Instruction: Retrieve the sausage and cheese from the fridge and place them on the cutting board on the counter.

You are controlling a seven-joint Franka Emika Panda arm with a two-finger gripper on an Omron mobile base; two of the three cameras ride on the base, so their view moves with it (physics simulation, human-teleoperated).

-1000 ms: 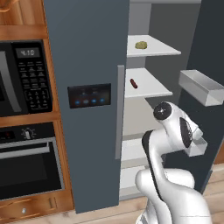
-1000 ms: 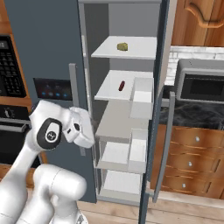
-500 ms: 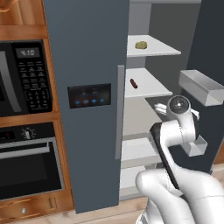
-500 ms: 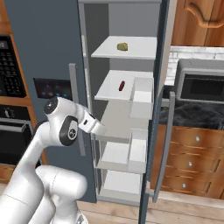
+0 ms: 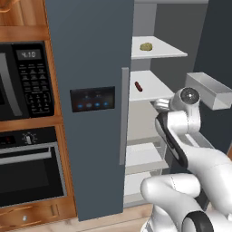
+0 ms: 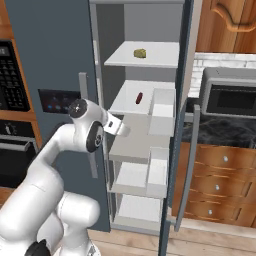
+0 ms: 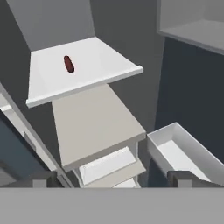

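Note:
The fridge (image 5: 90, 136) stands with its right door swung open and its white shelves showing. The cheese (image 5: 146, 46) (image 6: 140, 53) sits on the top shelf, a yellowish-olive lump. One shelf lower lies the sausage (image 5: 138, 86) (image 6: 139, 98) (image 7: 68, 64), a small dark red stick. My gripper (image 5: 159, 103) (image 6: 120, 128) (image 7: 113, 178) hangs in front of the open compartment, below and short of the sausage's shelf. Its jaws are open and hold nothing. The black marble counter (image 6: 222, 131) is at the right. The cutting board is out of view.
White door bins (image 5: 207, 89) (image 6: 161, 106) (image 7: 186, 151) jut from the open door (image 6: 181, 125) close to my hand. A grey appliance (image 6: 231, 95) stands on the counter above wooden drawers (image 6: 220, 175). A black microwave (image 5: 27, 79) and oven (image 5: 27, 167) are built in left of the fridge.
My arm has risen and reached forward toward the open fridge, carrying the hand up near the middle shelves. The gripper stays open. Sausage and cheese have not moved.

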